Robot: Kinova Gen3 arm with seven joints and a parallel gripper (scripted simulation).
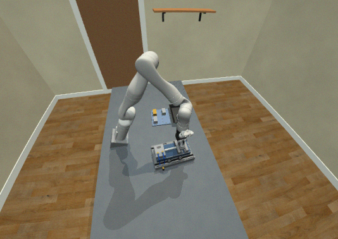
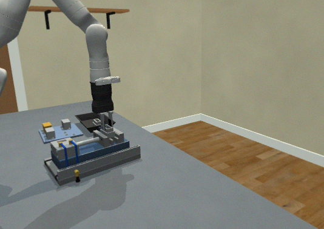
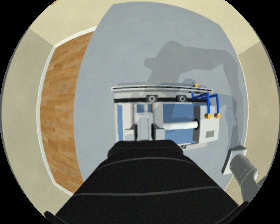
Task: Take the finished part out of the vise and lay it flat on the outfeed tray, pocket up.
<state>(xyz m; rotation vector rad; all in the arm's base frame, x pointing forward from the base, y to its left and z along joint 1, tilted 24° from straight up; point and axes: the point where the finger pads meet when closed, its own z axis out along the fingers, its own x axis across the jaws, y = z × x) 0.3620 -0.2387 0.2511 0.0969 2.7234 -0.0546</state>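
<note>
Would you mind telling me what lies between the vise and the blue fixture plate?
Only bare grey table top separates the vise from the blue fixture plate; the top view shows this best.
</note>
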